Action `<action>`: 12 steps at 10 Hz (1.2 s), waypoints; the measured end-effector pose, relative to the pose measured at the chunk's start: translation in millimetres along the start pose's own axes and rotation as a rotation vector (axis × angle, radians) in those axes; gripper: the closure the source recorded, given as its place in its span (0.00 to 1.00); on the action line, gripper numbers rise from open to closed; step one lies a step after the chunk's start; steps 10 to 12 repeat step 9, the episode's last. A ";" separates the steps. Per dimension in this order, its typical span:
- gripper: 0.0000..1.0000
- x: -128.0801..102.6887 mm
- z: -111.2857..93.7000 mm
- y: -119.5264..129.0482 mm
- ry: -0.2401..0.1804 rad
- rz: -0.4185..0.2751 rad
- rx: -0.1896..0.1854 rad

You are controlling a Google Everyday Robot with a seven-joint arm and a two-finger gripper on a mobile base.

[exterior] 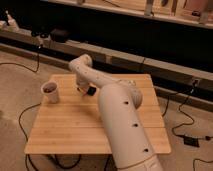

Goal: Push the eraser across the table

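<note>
The gripper (84,89) sits low over the far-left part of the table (70,135), at the end of the white arm (122,125). The arm enters from the near right, and its lower edge is cut off by the frame. The gripper shows only as a small dark mass below the wrist link. It is pressed together, but whether it is pinching anything cannot be told.

The eraser (91,92) appears as a small dark block directly against the gripper, on its picture-right side, resting on the table surface. Its outline merges with the gripper and the shadow. Its long axis and the direction it points cannot be determined.

The thick forearm link hides the table surface to the near right of the gripper. A pale patch beyond the arm, to the far right of the gripper, cannot be identified.

A white cup (50,92) with dark contents stands upright to the picture-left of the gripper, apart from it, near the table's left edge. Cables (185,117) lie on the floor well to the gripper's right.
</note>
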 end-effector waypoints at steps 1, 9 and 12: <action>1.00 -4.4 -0.4 10.0 -0.005 0.009 -0.010; 0.94 -4.7 -30.7 40.1 0.088 0.077 -0.095; 0.94 -4.7 -30.7 40.1 0.088 0.077 -0.095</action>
